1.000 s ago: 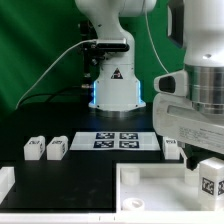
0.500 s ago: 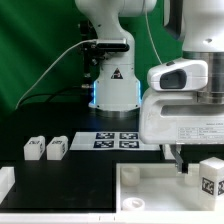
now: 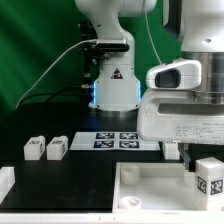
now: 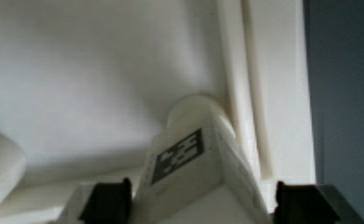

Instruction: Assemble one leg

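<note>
A green backdrop point(image 3: 40, 40) fills the wall behind the black table point(image 3: 80, 175). The table's dark top reaches up to the backdrop's lower edge. Lighting is even and bright.

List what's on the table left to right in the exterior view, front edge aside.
Leg → second leg → marker board → third leg at the exterior view's right, partly behind the arm.
</note>
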Controlling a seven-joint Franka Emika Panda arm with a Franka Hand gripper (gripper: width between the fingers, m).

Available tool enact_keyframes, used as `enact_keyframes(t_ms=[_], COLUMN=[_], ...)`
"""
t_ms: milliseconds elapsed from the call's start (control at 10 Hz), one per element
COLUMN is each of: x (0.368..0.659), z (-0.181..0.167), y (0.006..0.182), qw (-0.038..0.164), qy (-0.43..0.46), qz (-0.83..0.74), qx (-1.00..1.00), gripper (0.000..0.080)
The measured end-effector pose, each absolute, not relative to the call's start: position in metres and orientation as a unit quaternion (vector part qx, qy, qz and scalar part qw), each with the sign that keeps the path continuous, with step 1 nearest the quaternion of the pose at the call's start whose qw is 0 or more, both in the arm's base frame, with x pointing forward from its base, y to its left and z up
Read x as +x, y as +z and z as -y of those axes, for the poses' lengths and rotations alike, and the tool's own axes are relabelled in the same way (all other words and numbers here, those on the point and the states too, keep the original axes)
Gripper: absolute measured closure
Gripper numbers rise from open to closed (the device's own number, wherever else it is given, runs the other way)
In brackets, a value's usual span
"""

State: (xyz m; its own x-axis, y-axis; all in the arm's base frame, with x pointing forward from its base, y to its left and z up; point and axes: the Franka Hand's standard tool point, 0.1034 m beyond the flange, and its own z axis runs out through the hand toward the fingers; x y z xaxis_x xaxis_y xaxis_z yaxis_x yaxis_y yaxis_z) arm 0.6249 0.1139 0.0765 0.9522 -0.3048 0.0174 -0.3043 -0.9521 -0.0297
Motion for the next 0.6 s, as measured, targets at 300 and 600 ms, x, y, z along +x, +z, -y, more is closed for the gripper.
enact_keyframes(t_ms=[300,600], x=[0.6248,0.6321], z=[-0.1148,-0.1100], y=[0.0765,0.0768], qw=[0.016,0.010], qy=[-0.008,0.021], qz=[-0.307,-0.517], qx=[-0.952,-0.856], gripper=[0.0407,0.0407])
